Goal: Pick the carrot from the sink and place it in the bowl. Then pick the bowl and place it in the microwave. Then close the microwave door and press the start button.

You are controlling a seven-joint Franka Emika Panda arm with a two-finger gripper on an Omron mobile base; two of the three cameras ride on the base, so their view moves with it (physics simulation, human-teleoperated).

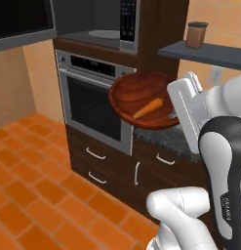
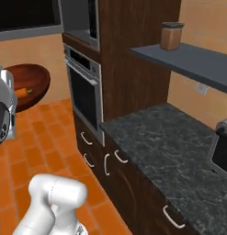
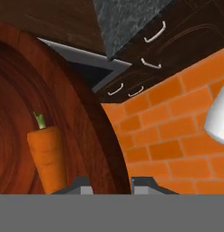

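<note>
The gripper [image 3: 109,183] clamps the rim of the bowl [image 1: 136,95], raised in front of the wall oven [image 1: 92,105], below the microwave [image 1: 110,22]; the carrot [image 1: 148,108] lies inside.

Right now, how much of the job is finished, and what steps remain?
Done: the carrot lies inside the bowl. In hand: the fingers grip the bowl's rim, one on each side, and hold the bowl tilted in the air in front of the wall oven. Left: set the bowl in the microwave above, whose cavity stands open, then close the door and press start.
</note>
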